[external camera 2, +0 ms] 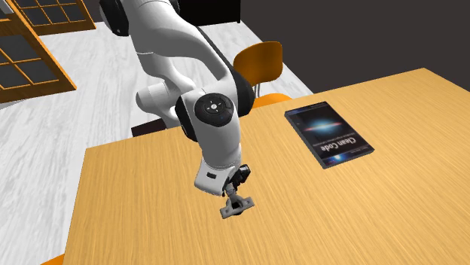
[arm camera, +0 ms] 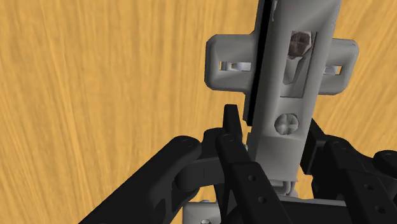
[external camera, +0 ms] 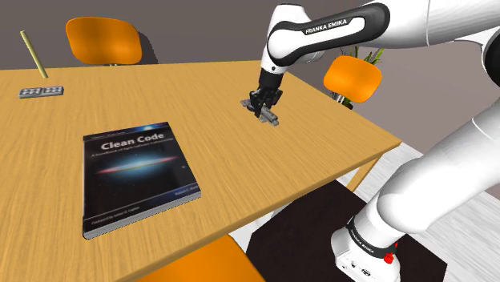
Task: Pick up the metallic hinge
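Observation:
The metallic hinge (external camera: 271, 117) is a grey piece with a cross-shaped mounting plate and a long arm, at the table's far side toward the shoulder view's right. My black gripper (external camera: 263, 104) comes down on it from above. In the wrist view the hinge (arm camera: 280, 63) runs up between the two fingers, which press against its arm on both sides, so the gripper (arm camera: 273, 133) is shut on it. In the second exterior view the hinge (external camera 2: 236, 206) sits at or just above the wooden table (external camera 2: 151, 226) under the gripper (external camera 2: 239, 184); I cannot tell if it touches.
A dark "Clean Code" book (external camera: 136, 176) (external camera 2: 328, 134) lies on the table. A small grey tray (external camera: 42, 92) and a thin stick (external camera: 34, 54) are at the far left. Orange chairs (external camera: 352, 78) (external camera: 102, 40) stand around. The table edge (external camera: 385, 144) is near the hinge.

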Controlling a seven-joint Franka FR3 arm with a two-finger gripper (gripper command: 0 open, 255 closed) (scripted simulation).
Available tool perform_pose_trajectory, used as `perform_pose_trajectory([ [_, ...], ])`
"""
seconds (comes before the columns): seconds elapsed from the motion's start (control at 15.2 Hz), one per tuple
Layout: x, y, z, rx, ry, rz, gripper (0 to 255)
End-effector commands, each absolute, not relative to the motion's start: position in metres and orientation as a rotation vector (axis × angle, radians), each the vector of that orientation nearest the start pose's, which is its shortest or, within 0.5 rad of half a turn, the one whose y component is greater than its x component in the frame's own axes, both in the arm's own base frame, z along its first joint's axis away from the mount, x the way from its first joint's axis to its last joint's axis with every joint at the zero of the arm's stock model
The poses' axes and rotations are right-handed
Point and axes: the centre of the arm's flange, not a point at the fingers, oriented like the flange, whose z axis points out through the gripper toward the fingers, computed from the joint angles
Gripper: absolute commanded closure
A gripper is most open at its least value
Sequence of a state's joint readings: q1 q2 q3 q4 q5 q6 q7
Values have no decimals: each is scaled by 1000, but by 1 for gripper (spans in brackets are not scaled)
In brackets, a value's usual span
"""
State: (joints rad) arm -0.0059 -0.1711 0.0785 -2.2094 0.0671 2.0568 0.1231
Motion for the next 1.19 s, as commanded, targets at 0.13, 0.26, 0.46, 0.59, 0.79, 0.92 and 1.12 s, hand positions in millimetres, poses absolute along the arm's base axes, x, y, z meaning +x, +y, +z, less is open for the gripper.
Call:
perform_pose_trajectory([
  [0.13,495,43,450,-3085,124,-13,255],
  [0.26,496,44,451,-3085,124,-13,255],
  [0.46,497,44,451,-3085,124,-13,255],
  [0.59,497,44,461,-3085,124,-13,255],
  [0.79,497,44,477,-3085,124,-13,255],
  [0.92,497,44,488,-3085,124,-13,255],
  [1.12,497,44,503,-3085,124,-13,255],
])
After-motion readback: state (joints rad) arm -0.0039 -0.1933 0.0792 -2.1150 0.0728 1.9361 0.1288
